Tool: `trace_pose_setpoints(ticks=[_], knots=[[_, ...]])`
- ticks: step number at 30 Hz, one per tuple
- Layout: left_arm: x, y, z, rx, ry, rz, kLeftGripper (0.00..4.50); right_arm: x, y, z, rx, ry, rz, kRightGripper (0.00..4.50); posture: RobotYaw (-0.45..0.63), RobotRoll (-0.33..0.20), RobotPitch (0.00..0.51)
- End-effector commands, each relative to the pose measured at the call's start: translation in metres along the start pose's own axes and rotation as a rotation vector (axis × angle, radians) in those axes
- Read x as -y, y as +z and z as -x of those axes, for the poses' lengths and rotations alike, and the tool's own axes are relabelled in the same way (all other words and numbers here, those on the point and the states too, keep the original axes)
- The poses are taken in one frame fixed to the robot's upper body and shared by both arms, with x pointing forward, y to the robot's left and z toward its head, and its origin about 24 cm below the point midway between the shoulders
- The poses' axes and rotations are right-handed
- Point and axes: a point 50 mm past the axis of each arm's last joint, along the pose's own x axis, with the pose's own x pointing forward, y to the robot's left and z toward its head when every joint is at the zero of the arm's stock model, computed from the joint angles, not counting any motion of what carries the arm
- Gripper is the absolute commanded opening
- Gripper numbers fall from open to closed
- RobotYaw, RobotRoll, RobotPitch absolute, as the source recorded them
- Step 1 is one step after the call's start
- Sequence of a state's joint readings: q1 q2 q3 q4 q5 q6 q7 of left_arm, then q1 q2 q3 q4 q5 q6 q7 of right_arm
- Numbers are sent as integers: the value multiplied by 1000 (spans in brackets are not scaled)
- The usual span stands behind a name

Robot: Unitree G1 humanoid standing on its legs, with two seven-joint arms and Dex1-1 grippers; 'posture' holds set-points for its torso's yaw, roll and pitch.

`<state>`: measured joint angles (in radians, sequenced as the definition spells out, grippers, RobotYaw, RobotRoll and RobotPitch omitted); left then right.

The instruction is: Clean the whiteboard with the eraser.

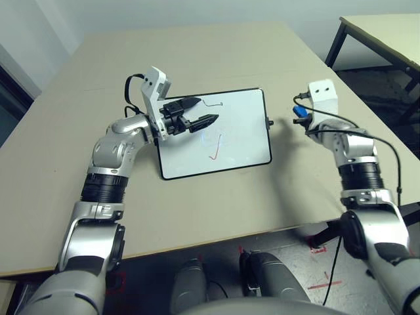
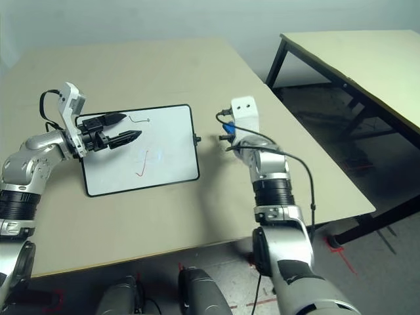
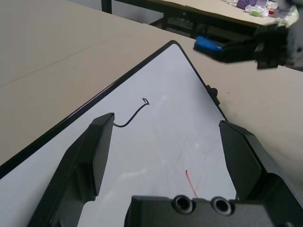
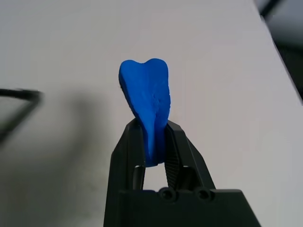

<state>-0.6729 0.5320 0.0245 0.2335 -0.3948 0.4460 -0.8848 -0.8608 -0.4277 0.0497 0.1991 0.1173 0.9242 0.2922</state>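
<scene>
The whiteboard (image 1: 239, 134) lies flat in the middle of the table, carrying a black squiggle (image 1: 212, 102), a red stroke (image 1: 215, 153) and faint blue smears. My left gripper (image 1: 207, 109) hovers open over the board's left part, its fingers (image 3: 97, 151) spread wide above the black squiggle. My right gripper (image 1: 300, 117) is off the board's right edge, above bare table, shut on the blue eraser (image 4: 146, 99). The eraser (image 3: 207, 45) sticks out beyond the fingertips and is squeezed where they pinch it.
A small black knob (image 1: 270, 122) juts from the board's right side. A second table (image 1: 387, 33) stands at the back right, with floor between it and mine. A black cable (image 1: 384, 141) loops along my right forearm.
</scene>
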Motion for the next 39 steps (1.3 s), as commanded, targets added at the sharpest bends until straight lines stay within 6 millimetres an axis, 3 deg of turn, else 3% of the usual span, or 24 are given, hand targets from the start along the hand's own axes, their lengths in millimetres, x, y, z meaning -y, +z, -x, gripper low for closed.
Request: trace_pose_setpoints(ticks=[1,5,10,15,22,32,36,39], knots=[[-4,0,5,-15,19,-18,4500,-27,30,12,60,194,196,565,-113,0,42],[-6,2,7,-20,21,-21,4500,-57,35,17,54,340,274,565,-106,0,44],[-2,-2,14,-82,1,19,4500,-93,16,7,2,429,313,565,-94,0,49],[11,-4,26,-172,-48,48,4500,-96,21,-9,22,363,339,565,-63,0,61],[10,-1,39,-187,-9,55,4500,-98,34,-21,63,305,307,564,-48,0,72],[6,4,46,-186,25,63,4500,-135,13,-7,14,453,334,564,-48,0,73],[6,5,45,-183,25,64,4500,-135,9,-6,4,449,338,564,-48,0,73],[6,5,45,-181,24,66,4500,-125,18,-10,21,395,328,564,-54,0,69]])
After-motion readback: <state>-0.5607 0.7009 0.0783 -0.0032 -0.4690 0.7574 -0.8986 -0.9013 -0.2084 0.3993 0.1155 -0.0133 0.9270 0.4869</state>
